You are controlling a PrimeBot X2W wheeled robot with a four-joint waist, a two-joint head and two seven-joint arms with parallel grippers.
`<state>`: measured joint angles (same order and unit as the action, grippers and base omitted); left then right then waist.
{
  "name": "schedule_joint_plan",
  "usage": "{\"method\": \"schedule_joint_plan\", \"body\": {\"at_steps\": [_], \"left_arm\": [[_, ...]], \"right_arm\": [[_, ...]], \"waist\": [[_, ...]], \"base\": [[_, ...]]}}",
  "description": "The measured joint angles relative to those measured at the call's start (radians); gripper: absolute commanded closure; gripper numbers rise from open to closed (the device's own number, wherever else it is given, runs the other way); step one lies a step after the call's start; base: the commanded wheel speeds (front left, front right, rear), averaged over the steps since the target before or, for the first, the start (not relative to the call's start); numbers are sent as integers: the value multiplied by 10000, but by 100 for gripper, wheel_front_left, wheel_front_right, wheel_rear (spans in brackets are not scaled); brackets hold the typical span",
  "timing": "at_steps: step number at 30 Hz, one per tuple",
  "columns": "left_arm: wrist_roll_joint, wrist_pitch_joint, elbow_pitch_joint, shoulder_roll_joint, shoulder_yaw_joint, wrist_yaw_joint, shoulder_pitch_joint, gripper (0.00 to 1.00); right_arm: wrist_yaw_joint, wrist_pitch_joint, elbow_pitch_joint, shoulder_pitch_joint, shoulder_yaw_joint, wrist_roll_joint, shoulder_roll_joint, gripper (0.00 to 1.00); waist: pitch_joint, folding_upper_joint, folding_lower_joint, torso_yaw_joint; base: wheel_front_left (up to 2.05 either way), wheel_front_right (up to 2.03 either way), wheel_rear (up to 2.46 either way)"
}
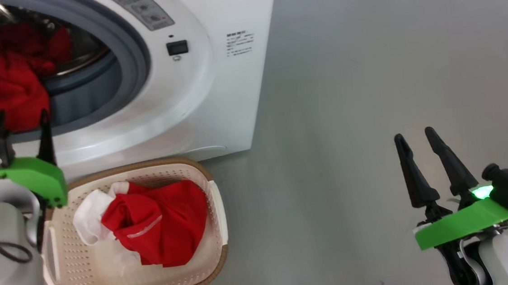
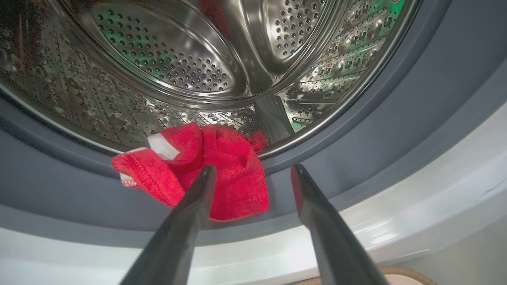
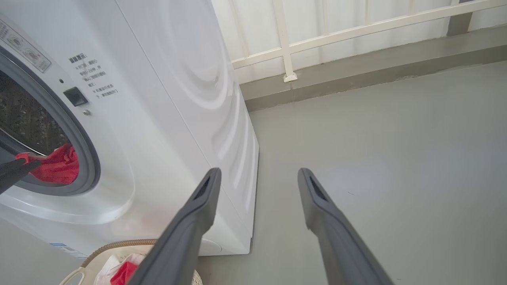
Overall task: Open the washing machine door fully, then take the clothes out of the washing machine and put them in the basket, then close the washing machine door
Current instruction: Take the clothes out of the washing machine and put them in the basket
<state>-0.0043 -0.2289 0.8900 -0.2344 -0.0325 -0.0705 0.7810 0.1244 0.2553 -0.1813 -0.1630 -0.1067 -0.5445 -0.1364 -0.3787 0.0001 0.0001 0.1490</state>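
The white washing machine point(image 1: 212, 73) stands with its mouth open; its door is out of view. Red clothes point(image 1: 9, 89) lie in the drum and spill over the grey gasket point(image 2: 356, 166). In the left wrist view a red cloth point(image 2: 222, 170) with a white tag drapes over the gasket lip. My left gripper point(image 1: 21, 120) is open just in front of that cloth, one finger point(image 2: 190, 213) overlapping it in the left wrist view. The basket point(image 1: 210, 273) sits on the floor below the machine, holding a red garment point(image 1: 160, 222) and a white cloth point(image 1: 87, 214). My right gripper point(image 1: 417, 138) hangs open over bare floor, far right.
Grey floor point(image 1: 369, 106) stretches to the right of the machine. A white railing point(image 3: 356, 31) and a low kerb run along the far side behind it. The basket's rim point(image 3: 119, 245) also shows under the machine front in the right wrist view.
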Motion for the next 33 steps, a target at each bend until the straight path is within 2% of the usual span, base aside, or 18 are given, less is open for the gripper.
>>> {"method": "schedule_joint_plan", "body": {"at_steps": [7, 12, 17, 33], "left_arm": [[282, 157, 1570, -430, 295, 293, 1461, 0], [571, 284, 2288, -623, 520, 330, 2042, 0], [698, 846, 3095, -779, 731, 449, 2691, 0], [840, 1760, 3935, -1304, 1072, 715, 3737, 0]], "right_arm": [[0, 0, 19, -392, -81, -10, 123, 0], [0, 0, 25, -484, -90, -12, 148, 0], [0, 0, 27, -488, -94, -12, 163, 0], [0, 0, 35, -764, -387, -31, 330, 0]], "waist": [[-404, 0, 0, 376], [-603, 0, -1, 573], [-782, 0, 0, 739], [-1164, 0, 0, 1090]], "base": [[0, 0, 0], [0, 0, 0], [0, 0, 0], [0, 0, 0]]}}
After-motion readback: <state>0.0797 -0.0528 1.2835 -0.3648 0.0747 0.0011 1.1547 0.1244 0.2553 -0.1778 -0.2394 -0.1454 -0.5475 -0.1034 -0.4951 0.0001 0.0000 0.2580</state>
